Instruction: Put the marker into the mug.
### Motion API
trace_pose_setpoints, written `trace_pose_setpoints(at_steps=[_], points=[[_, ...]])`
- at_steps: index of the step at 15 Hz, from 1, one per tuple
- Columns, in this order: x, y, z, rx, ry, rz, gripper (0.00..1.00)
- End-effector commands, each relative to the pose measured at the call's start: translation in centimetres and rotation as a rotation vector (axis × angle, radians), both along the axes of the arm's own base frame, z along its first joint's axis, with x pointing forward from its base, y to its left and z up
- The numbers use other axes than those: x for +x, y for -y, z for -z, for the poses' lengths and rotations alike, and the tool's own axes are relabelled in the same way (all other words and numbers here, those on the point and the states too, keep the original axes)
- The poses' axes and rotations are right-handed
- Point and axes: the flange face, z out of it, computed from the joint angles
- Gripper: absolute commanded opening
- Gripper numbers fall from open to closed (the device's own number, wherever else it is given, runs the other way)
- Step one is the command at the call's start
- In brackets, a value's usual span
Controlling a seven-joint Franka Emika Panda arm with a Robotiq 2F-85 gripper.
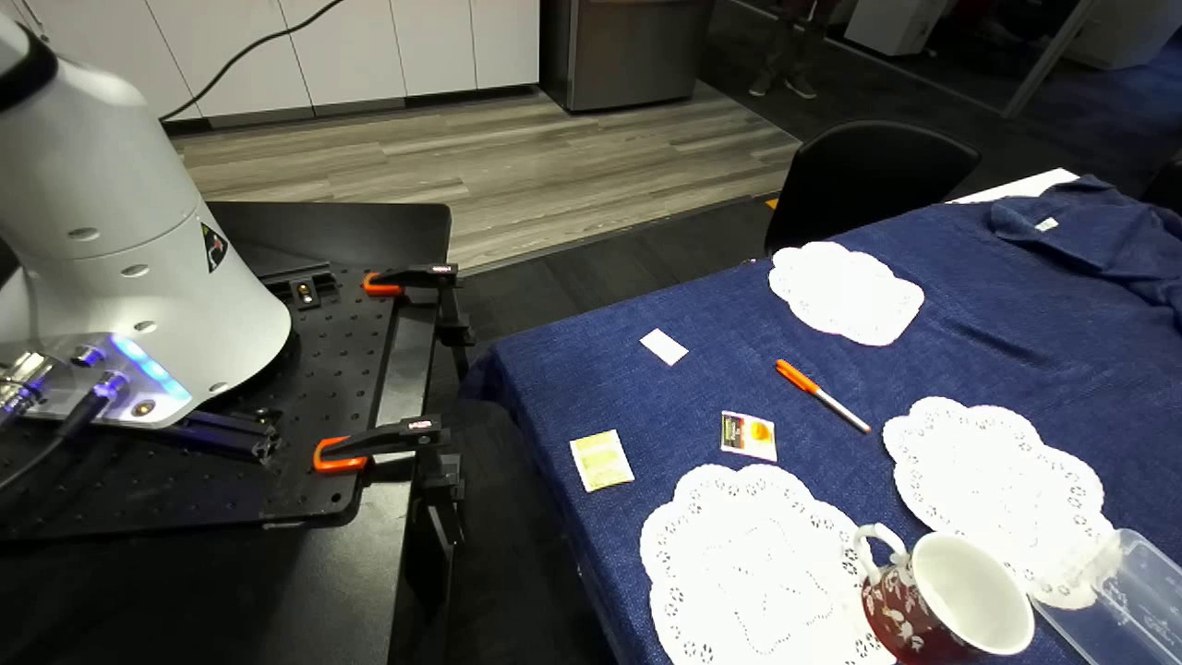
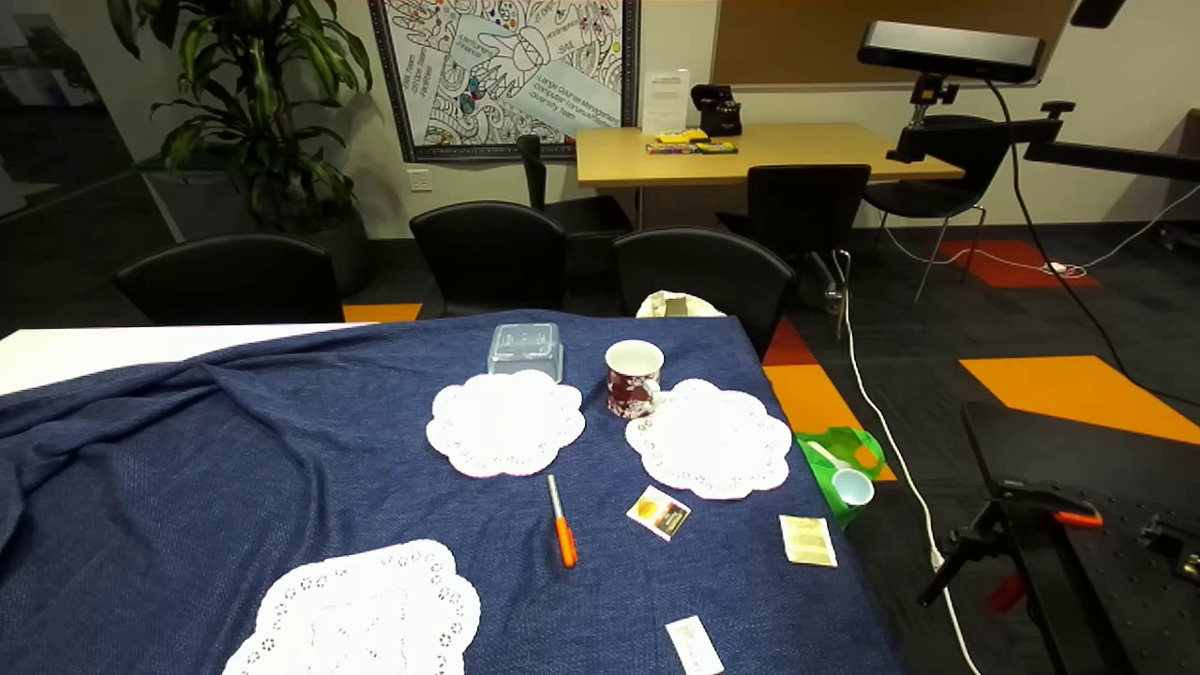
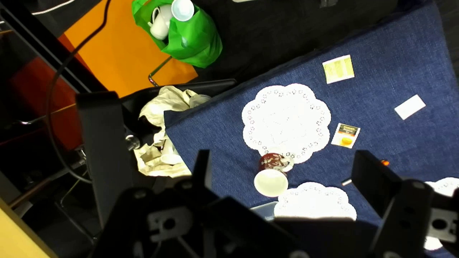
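The marker lies flat on the blue cloth, with its orange end and pale slim body showing in both exterior views (image 1: 822,395) (image 2: 562,525). In the wrist view a finger covers its middle, and only the pale tip of the marker (image 3: 346,182) and a bit of orange show. The mug stands upright, reddish-brown outside and white inside, with its handle over a doily's edge; it shows in both exterior views (image 1: 896,610) (image 2: 624,394) and the wrist view (image 3: 271,161). My gripper (image 3: 283,154) is open and empty, high above the table; it is out of both exterior views.
White doilies (image 1: 757,573) (image 2: 506,422) lie around the mug and marker. A clear container (image 2: 527,352) stands beside the mug. An orange-and-dark card (image 1: 749,436), a yellow packet (image 1: 602,460) and a white packet (image 1: 664,346) lie near the table edge. Chairs (image 2: 703,272) surround the table.
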Motion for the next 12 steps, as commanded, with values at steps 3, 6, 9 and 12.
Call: trace_pose_setpoints(at_steps=[3, 6, 9, 12], points=[[4.3, -3.9, -0.4, 0.024, 0.047, 0.109, 1.00], [6.3, -6.2, 0.1, 0.055, 0.075, 0.176, 1.00], [8.1, -8.0, 0.8, 0.107, 0.110, 0.237, 1.00], [10.1, -9.8, 1.9, 0.162, 0.134, 0.291, 1.00]])
